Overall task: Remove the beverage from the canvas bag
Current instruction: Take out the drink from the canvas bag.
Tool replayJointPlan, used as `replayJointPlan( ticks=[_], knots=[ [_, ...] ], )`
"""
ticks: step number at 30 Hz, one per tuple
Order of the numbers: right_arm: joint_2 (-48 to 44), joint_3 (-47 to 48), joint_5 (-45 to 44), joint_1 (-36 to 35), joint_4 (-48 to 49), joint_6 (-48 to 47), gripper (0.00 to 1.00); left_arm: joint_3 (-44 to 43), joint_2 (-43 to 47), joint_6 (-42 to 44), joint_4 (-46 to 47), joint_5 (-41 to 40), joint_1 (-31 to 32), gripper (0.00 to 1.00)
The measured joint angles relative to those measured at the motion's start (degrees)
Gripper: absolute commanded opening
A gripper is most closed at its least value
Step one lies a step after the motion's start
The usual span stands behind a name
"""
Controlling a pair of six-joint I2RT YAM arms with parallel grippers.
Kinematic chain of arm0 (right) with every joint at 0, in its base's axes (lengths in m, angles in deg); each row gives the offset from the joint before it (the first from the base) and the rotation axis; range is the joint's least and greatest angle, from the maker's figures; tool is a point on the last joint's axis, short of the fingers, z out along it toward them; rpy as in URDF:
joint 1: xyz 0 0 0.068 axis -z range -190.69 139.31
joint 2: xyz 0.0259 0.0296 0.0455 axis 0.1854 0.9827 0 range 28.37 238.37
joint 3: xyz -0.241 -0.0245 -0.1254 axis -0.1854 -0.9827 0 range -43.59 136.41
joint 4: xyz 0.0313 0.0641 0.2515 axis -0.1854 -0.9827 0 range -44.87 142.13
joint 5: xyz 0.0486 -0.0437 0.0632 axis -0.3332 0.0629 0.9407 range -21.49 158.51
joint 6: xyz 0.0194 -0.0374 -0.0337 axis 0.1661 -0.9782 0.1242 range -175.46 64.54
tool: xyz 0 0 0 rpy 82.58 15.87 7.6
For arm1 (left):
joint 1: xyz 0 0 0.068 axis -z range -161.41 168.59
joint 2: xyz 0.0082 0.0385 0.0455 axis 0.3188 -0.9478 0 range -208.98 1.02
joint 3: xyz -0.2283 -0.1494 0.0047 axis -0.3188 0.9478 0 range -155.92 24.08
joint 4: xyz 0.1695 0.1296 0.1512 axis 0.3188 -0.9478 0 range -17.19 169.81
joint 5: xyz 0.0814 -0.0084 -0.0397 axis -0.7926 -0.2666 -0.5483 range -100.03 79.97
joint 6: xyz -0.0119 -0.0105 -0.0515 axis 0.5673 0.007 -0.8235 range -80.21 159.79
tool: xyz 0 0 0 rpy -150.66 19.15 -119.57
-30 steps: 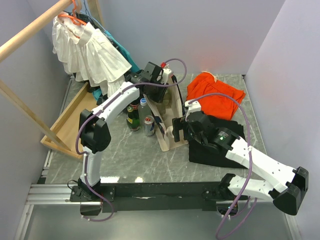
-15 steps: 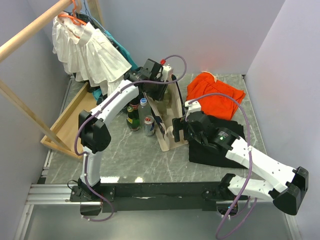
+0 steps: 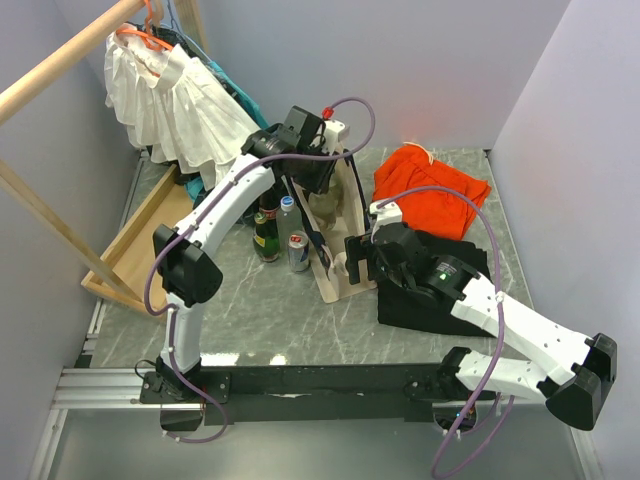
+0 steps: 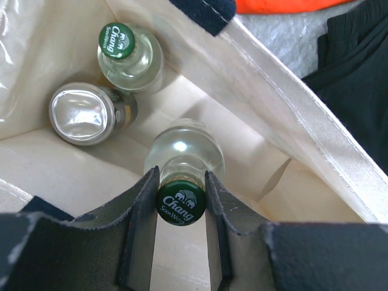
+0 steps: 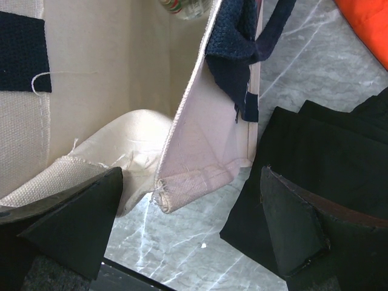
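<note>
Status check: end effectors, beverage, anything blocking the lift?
Left end effector shut on bottle inside bag. Right end effector open astride bag corner. Second bottle, can apart; lift path looks clear.

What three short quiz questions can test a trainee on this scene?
1. True or false: the left gripper is shut on a bottle inside the bag.
2. How many green caps show in the bag in the left wrist view?
3. The right gripper is: A. shut on a strap; B. open at the bag's corner; C. holding a can.
Key: 1 true; 2 two; 3 B.
</note>
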Motion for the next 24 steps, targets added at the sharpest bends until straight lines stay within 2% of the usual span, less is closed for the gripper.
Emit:
replayJointPlan(
  ticks=[24],
  knots=[
    [-0.7, 0.11, -1.46, 0.0, -1.11, 1.81, 1.0, 3.78, 2.62, -1.42, 3.67, -0.09, 2.01, 0.01]
  ],
)
